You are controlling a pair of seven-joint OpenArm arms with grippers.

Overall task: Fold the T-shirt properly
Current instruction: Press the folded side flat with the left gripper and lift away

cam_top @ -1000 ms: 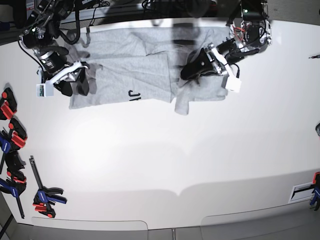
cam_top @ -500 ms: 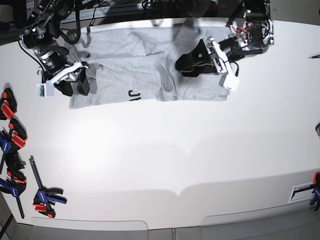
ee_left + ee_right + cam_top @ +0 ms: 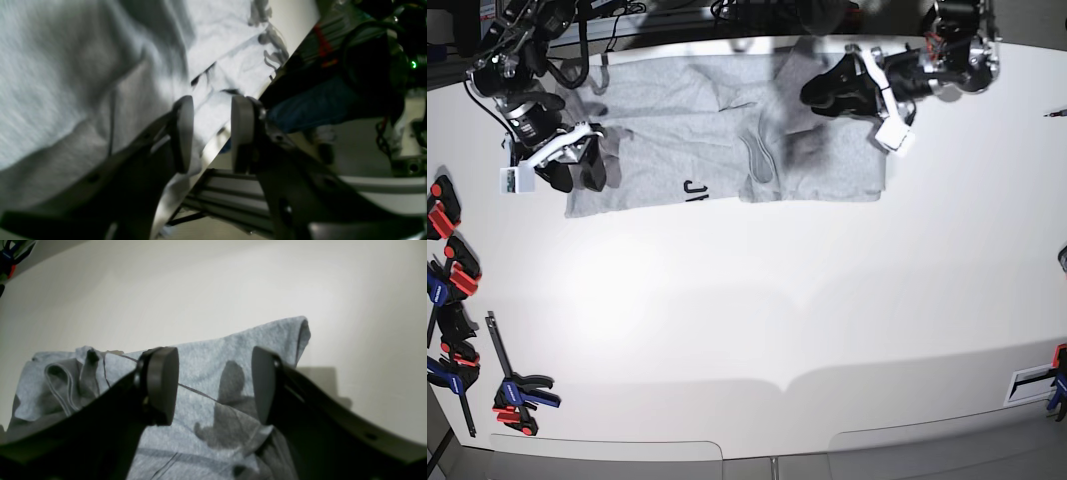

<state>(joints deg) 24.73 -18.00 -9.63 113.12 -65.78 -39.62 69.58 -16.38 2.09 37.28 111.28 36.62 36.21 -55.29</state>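
Note:
The light grey T-shirt (image 3: 677,130) lies flat along the far side of the white table (image 3: 777,320). Its right part is folded inward, and black lettering (image 3: 695,190) shows at its near hem. My left gripper (image 3: 812,93) hovers over the shirt's far right part. In the left wrist view its fingers (image 3: 181,133) stand apart with nothing between them, above grey cloth (image 3: 66,66) near the table's far edge. My right gripper (image 3: 582,172) is open over the shirt's left end. In the right wrist view the shirt (image 3: 206,350) lies under the right gripper (image 3: 211,386).
Several red, blue and black clamps (image 3: 447,270) lie along the table's left edge, and one more clamp (image 3: 517,392) is at the near left. A metal frame rail (image 3: 233,193) and blue cloth (image 3: 317,106) show beyond the far edge.
My left gripper let go of the shirt's right flap, which now lies folded inward. It has since risen and moved toward the far right. The right arm has not moved.

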